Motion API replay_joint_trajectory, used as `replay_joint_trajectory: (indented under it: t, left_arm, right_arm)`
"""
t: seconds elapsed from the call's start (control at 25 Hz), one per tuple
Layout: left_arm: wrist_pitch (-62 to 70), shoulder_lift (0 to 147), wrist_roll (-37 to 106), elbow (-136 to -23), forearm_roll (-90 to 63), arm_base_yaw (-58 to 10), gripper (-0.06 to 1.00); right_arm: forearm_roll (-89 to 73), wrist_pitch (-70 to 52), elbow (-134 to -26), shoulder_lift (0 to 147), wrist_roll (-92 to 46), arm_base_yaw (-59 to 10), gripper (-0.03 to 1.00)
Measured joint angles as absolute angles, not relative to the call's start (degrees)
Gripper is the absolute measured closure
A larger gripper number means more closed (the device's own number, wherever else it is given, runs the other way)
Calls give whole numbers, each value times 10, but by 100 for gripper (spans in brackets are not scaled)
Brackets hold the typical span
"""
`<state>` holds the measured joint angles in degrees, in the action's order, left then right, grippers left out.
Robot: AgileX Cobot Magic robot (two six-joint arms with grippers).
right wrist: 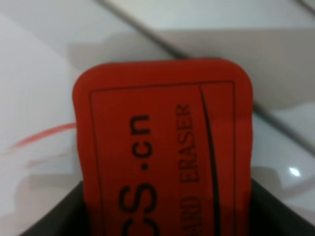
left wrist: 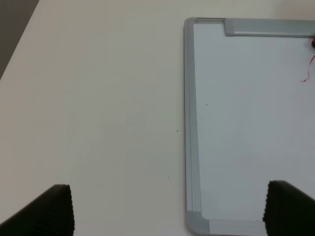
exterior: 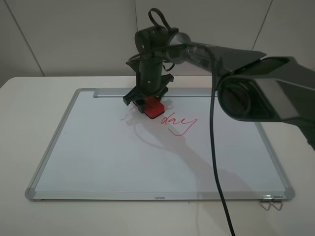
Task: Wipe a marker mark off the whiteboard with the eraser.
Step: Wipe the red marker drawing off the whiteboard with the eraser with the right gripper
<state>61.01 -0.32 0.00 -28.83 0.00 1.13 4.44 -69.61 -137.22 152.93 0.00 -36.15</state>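
Note:
The whiteboard [exterior: 98, 162] lies flat on a pale table. My right gripper [exterior: 149, 100] reaches over the board's far middle and is shut on the red eraser [exterior: 153, 109], which rests tilted on the board. In the right wrist view the eraser [right wrist: 162, 147] fills the frame, with a dark finger [right wrist: 54, 216] on either side. A faint red leftover of the marker mark [exterior: 125, 117] lies just left of the eraser, and a red stroke [right wrist: 44, 135] shows beside it. My left gripper [left wrist: 170, 216] hangs open above the table beside the whiteboard's frame [left wrist: 189, 123].
The red word "day" [exterior: 178, 124] with a swoosh sits just right of the eraser. A silver strip [exterior: 110, 93] runs along the board's far edge. Two metal clips [exterior: 270, 203] lie at the board's near right corner. A black cable [exterior: 216, 162] hangs from the right arm.

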Motion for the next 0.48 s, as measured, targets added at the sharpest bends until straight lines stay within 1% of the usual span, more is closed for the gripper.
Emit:
replay_joint_trajectory:
  t: [0.2, 0.32, 0.48]
  left_arm:
    - [610, -3, 0, -288, 0, 11, 17]
    - [610, -3, 0, -288, 0, 11, 17]
    - [610, -3, 0, -288, 0, 11, 17]
  right_arm:
    - [31, -697, -1372, 1531, -8, -401, 46]
    - [31, -697, -1372, 1531, -8, -404, 46]
    - [33, -697, -1372, 1532, -7, -387, 46]
